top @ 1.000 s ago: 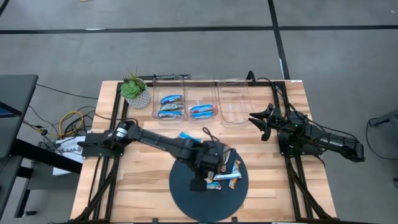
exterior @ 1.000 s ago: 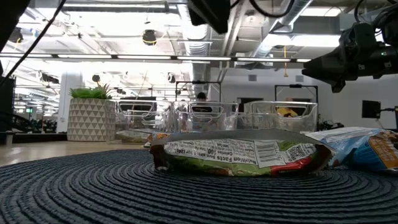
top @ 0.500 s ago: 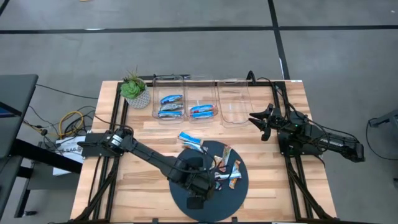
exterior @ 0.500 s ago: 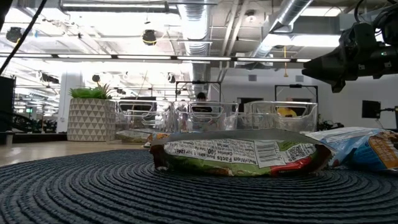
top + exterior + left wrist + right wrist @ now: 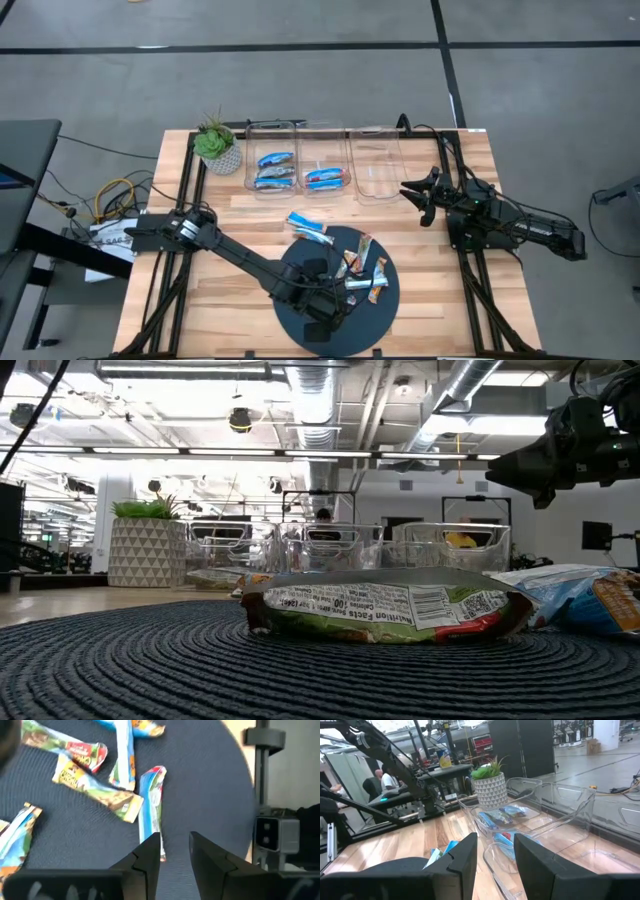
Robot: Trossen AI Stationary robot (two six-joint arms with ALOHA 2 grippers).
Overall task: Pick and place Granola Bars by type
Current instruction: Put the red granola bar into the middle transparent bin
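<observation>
Wooden table [image 5: 240,270]: plant [image 5: 216,143] beside clear bins [image 5: 275,160].

You had even, bright overhead light; ceiling strip lights [image 5: 300,455] glared white in the low view. Shadows on the table [image 5: 240,280] stayed faint. The mat [image 5: 150,670] blurred nearest that lens, and the left wrist view was soft throughout.

Light wooden slatted table [image 5: 230,285] w/ black frame. Dark blue round woven mat [image 5: 300,270] near front edge. Three clear plastic bins [image 5: 375,165] in row at back. Small green plant in white patterned pot [image 5: 216,146] at back-left corner, beside leftmost bin.
</observation>
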